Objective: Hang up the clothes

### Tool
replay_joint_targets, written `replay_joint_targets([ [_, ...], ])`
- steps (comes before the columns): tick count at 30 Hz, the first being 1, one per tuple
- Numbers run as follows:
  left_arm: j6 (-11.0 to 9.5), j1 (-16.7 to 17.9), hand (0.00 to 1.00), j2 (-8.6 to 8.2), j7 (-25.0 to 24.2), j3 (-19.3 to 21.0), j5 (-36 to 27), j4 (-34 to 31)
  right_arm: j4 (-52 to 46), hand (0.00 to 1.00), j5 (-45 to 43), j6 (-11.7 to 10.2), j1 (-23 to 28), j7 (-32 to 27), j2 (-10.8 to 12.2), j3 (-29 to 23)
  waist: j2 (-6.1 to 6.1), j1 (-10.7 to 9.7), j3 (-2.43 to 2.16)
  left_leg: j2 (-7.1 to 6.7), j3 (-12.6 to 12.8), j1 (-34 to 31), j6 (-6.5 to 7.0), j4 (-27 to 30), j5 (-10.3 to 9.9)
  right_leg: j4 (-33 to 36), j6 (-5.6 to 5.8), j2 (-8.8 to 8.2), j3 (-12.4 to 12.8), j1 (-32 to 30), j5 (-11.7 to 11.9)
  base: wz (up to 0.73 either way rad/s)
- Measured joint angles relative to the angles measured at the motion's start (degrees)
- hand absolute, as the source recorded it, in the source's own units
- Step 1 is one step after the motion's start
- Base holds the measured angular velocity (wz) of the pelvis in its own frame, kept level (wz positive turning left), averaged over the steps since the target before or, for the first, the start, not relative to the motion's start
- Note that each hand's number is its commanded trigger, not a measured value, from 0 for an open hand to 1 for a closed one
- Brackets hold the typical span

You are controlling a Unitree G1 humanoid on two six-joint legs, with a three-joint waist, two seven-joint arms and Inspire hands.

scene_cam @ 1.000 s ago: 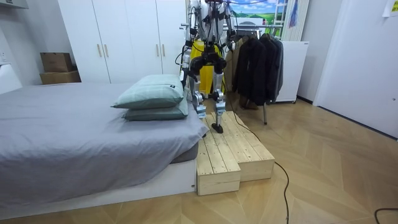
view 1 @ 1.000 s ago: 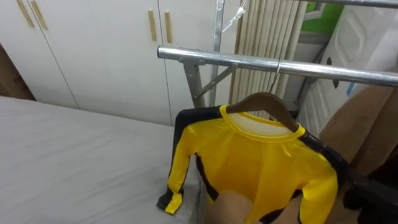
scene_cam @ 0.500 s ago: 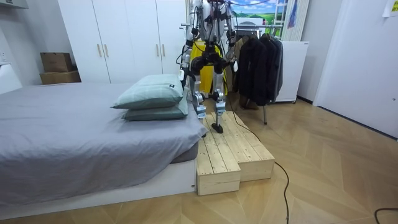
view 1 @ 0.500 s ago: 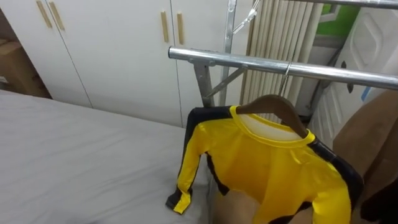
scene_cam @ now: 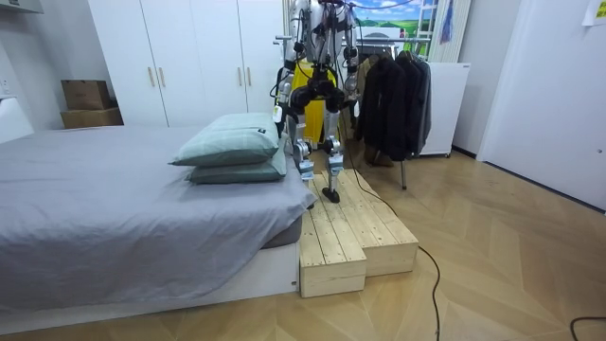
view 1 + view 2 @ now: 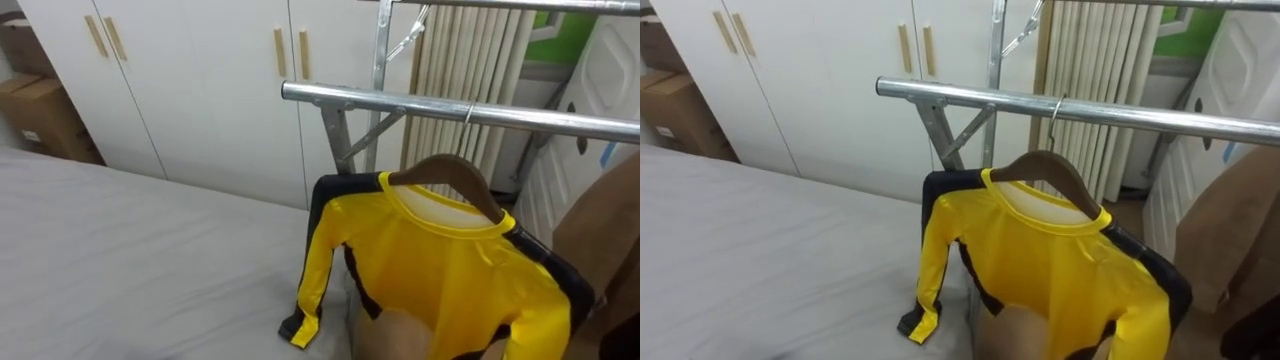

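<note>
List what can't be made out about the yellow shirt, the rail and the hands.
Yellow shirt: hem cut off by the eye views' lower edge.
Pale shape under the shirt: cut by the same edge, cannot tell what it is.
Rail: right end runs past the eye views' right edge.
Left hand and right hand: too small in the room view to read.

A yellow long-sleeved shirt (image 6: pixel 440 270) with black trim at the shoulders hangs on a wooden hanger (image 6: pixel 447 170). The hanger's hook sits over the metal rail (image 6: pixel 400 102). One sleeve droops straight down on the view's left, its cuff striped black.
</note>
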Motion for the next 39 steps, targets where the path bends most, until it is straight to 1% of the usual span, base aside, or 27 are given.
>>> replay_joint_targets([
  [3, 0.0, -0.1, 0.0, -0.03, 0.1, 0.0, 0.0, 0.2, 1.1, 0.0, -2.6, 0.0, 0.3, -0.4, 0.0, 0.8, 0.1, 0.3, -0.04, 0.04, 0.1, 0.2, 0.0, 0.0, 0.0, 0.0, 0.0, 0.05, 0.4, 0.0, 0.0, -0.07],
  [6, 0.0, -0.1, 0.0, -0.14, 0.3, 0.0, 0.1, 0.2, 1.0, 0.0, -5.8, 0.0, 1.1, -1.4, 0.0, 2.6, 0.2, 0.9, -0.11, 0.06, 0.2, 0.2, 0.0, 0.0, 0.0, 0.1, 0.0, 0.08, 0.5, 0.0, 0.0, -0.01],
  [13, 0.1, -0.3, 0.0, -0.32, 1.4, -1.2, 0.6, -0.1, 1.1, 0.0, -14.2, 0.0, 0.9, -2.7, 0.1, 4.3, 0.26, 0.9, -0.08, 0.08, 0.1, 0.3, 0.01, 0.0, 0.0, 0.1, 0.0, 0.19, 0.9, 0.1, 0.0, 0.0],
  [19, 0.1, -0.4, 0.0, -0.32, 2.0, -1.6, 0.7, -0.1, 0.9, 0.0, -17.6, 0.0, 0.6, -2.7, 0.1, 4.5, 0.26, 0.8, -0.01, 0.09, 0.3, 0.3, 0.01, 0.0, 0.0, 0.2, 0.01, 0.2, 1.2, -0.1, 0.0, 0.0],
  [23, 0.1, -0.6, 0.0, -0.32, 2.5, -2.0, 0.7, -0.1, 0.8, 0.0, -18.5, 0.0, 0.1, -3.0, 0.1, 4.6, 0.15, 0.9, 0.08, 0.1, 0.3, 0.1, 0.01, -0.1, 0.0, 0.2, 0.03, 0.21, 1.2, -0.3, 0.0, 0.0],
  [24, 0.1, -0.6, 0.0, -0.32, 2.7, -2.6, 0.7, -0.1, 0.8, 0.0, -18.5, 0.0, -0.2, -3.3, 0.1, 5.0, 0.13, 0.9, 0.09, 0.09, 0.3, 0.1, 0.01, -0.1, 0.0, 0.2, 0.04, 0.21, 1.2, -0.3, -0.1, 0.0],
  [28, 0.1, -0.7, 0.0, -0.33, 2.9, -3.0, 0.6, 0.0, 0.6, 0.0, -18.5, -0.1, -0.6, -3.9, 0.1, 6.7, 0.02, 0.9, 0.12, 0.07, 0.3, -0.1, 0.01, -0.3, 0.0, 0.2, 0.06, 0.21, 1.1, -0.6, -0.1, 0.0],
  [38, 0.1, -0.5, 0.0, -0.37, 3.5, -4.0, 0.6, 0.2, 0.6, 0.0, -18.6, -0.1, -0.5, -3.9, 0.1, 6.8, -0.21, 1.0, 0.21, -0.01, 0.0, 0.2, 0.01, -0.5, 0.0, 0.0, 0.07, 0.11, 0.6, -0.2, -0.1, 0.01],
  [39, 0.1, -0.5, 0.0, -0.36, 3.8, -4.6, 0.6, 0.2, 0.6, 0.0, -18.5, -0.1, -0.5, -3.9, 0.1, 6.9, -0.22, 1.0, 0.2, -0.01, 0.0, 0.2, 0.01, -0.5, 0.0, -0.1, 0.07, 0.11, 0.6, -0.2, -0.1, 0.0],
])
